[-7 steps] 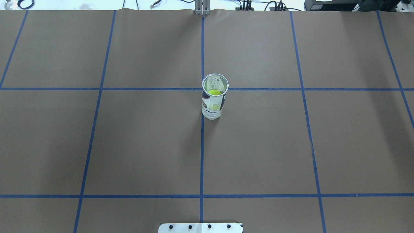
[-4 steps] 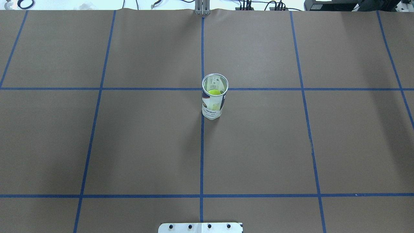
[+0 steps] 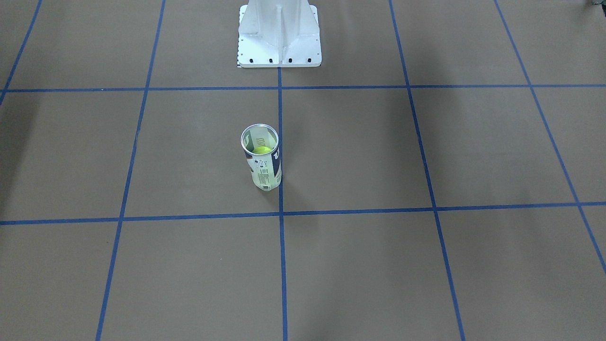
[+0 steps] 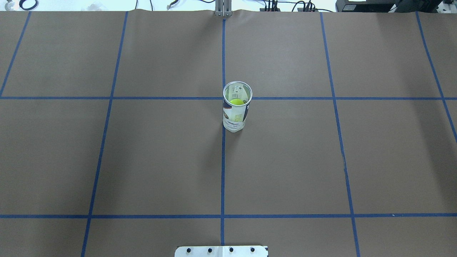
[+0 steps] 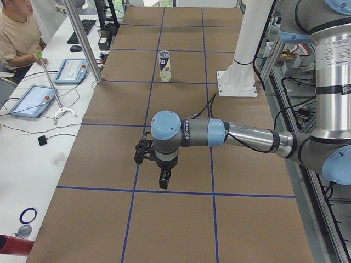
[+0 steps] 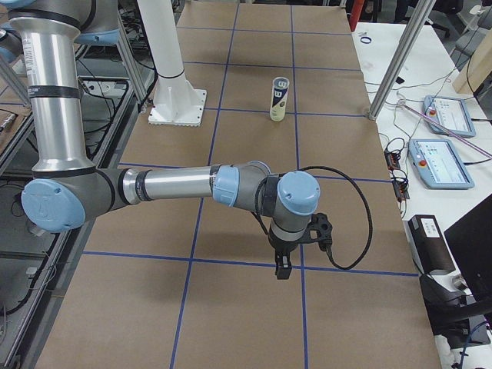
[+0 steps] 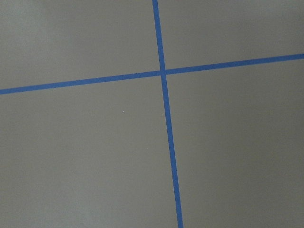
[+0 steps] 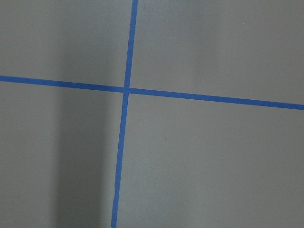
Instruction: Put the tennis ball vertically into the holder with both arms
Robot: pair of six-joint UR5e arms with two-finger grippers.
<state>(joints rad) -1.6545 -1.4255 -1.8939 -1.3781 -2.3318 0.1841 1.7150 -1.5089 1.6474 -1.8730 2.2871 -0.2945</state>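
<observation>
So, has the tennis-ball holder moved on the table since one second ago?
No. In the overhead view the holder stands upright just right of the centre blue tape line, at the same crossing as before.

A wide counter (image 4: 160,153) covered in brown paper, marked into large squares by blue tape lines (image 4: 222,171). Near its middle a clear holder (image 4: 236,110) with a white and navy label stands upright, open end up, just right of the centre line. A white pedestal base (image 3: 279,33) sits on the same line at the robot's edge.
</observation>
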